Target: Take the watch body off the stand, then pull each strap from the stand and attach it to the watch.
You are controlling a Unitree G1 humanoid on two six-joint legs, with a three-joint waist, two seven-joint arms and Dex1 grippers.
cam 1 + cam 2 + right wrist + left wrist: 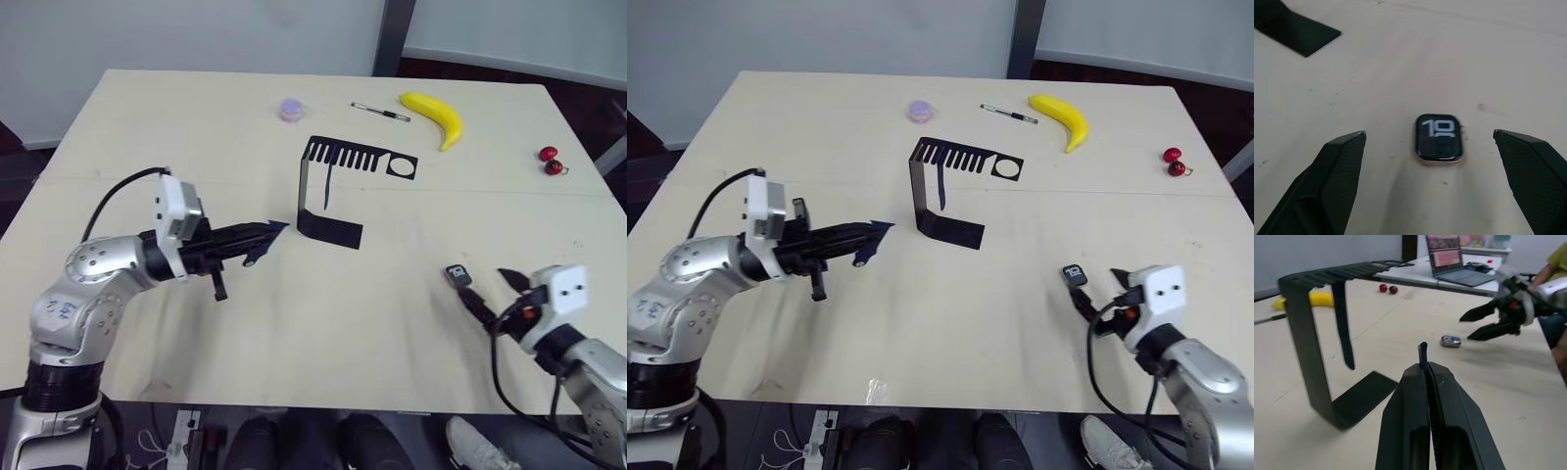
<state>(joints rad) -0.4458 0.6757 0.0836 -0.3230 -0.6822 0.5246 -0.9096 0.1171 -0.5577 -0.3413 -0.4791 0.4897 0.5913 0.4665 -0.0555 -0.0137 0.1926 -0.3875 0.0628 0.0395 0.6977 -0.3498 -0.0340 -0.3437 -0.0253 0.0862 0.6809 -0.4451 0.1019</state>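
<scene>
With watch body (1439,138) lying flat on table (294,323) between wide-open right gripper (1435,181) fingers, near right; left gripper (1425,382) clamped on one strap (1423,352); other strap (327,181) hung from stand (313,191). Best centred before closing.

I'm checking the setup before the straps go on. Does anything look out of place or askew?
Nothing damaged or spilled. The watch body lies flat on the table, off the stand, before the open right gripper. One strap hangs from the stand; the left gripper holds the other strap.
</scene>
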